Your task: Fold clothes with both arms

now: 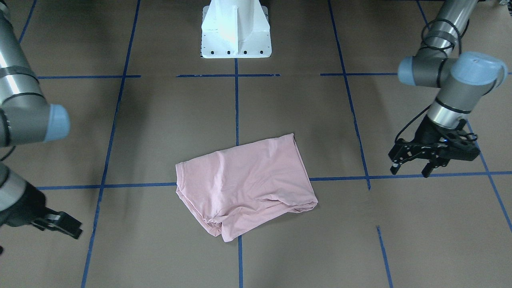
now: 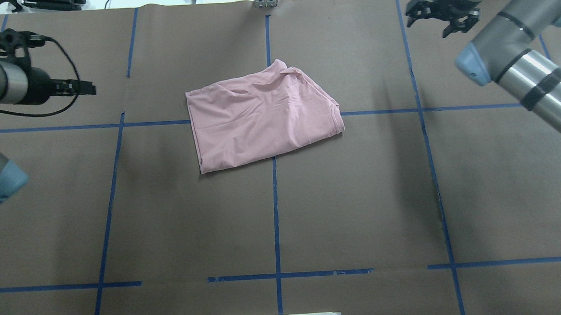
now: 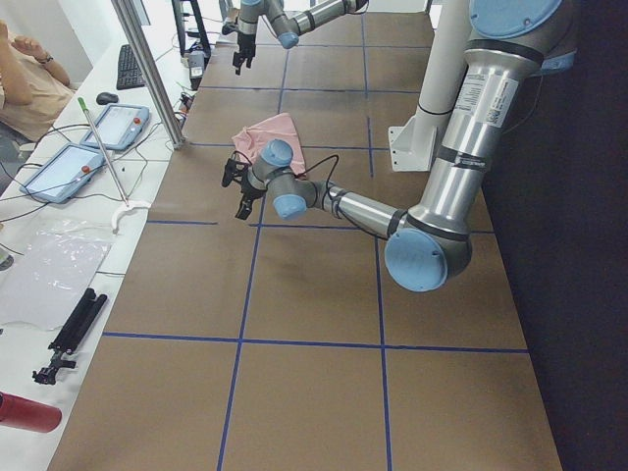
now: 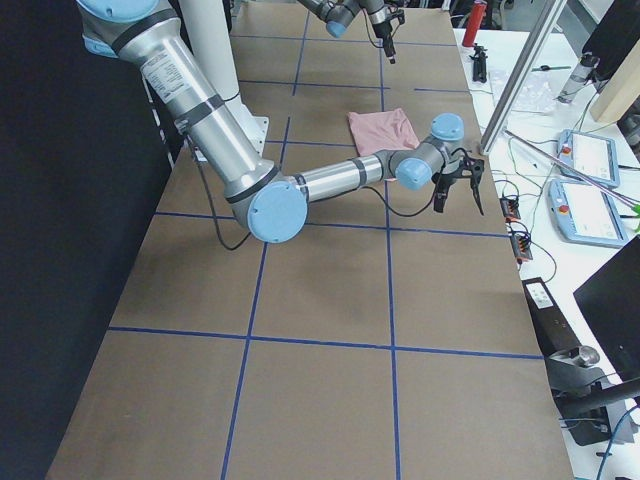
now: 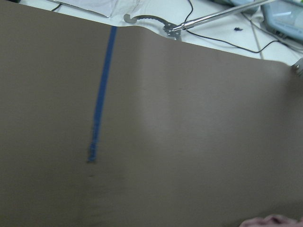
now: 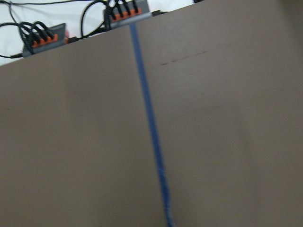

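Blue tape lines (image 2: 275, 201) cross the brown table (image 2: 359, 196); a red bottle (image 3: 22, 412) lies beside it.

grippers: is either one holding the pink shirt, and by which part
Nothing is held. The left gripper and right gripper are both open and empty, well apart from the pink shirt, which lies folded on the table.

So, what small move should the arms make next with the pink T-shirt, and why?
Probably swing the grey left arm toward its side of the pale pink T-shirt. It lies folded on the brown table; that arm and the right arm hang clear of it, jaws open and empty.
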`<state>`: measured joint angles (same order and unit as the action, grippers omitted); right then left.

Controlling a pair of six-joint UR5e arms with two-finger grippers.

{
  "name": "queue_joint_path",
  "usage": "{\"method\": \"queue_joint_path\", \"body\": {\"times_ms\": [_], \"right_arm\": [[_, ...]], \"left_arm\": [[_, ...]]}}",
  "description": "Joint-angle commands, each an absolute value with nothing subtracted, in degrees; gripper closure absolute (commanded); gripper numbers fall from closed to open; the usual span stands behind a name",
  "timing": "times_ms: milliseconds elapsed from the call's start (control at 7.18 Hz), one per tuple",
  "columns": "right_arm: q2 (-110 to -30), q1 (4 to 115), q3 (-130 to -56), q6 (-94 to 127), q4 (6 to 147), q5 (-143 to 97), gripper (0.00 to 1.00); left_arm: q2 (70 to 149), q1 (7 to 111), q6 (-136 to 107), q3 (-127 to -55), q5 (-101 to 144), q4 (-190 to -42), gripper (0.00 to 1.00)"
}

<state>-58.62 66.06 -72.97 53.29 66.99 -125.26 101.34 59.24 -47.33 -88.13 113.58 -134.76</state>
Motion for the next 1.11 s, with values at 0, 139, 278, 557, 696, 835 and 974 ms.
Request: {"method": "queue_joint_path", "body": {"times_ms": [0, 139, 278, 557, 696, 835, 974], "right_arm": [[-69.57, 74.67, -81.62, 22.36, 79.48, -129.63, 0.0], [-72.57, 79.14, -85.57, 15.28, 85.89, -131.03, 0.0], [-76.51, 81.02, -93.44, 11.99, 94.31, -131.48, 0.0], [-83.82, 80.86, -102.29, 10.47, 98.61, -131.48, 0.0], [-85.33, 80.86, -103.35, 9.94, 98.44, -131.48, 0.0], [-85.52, 80.34, -103.27, 9.93, 98.0, -131.4, 0.0], [-85.52, 80.33, -102.31, 9.58, 97.91, -131.14, 0.0]], "left_arm": [[93.98, 72.01, -23.77, -88.16, 124.07, -132.38, 0.0], [93.87, 77.38, -13.12, -88.5, 126.19, -123.92, 0.0], [93.69, 82.39, 3.61, -88.51, 126.65, -114.96, 0.0], [97.44, 86.83, 9.49, -90.25, 126.56, -99.65, 0.0], [97.73, 86.92, 9.67, -93.57, 126.74, -91.75, 0.0], [97.13, 86.92, 9.49, -94.21, 127.43, -89.32, 0.0], [93.38, 86.92, 9.49, -96.39, 131.62, -88.34, 0.0]]}}
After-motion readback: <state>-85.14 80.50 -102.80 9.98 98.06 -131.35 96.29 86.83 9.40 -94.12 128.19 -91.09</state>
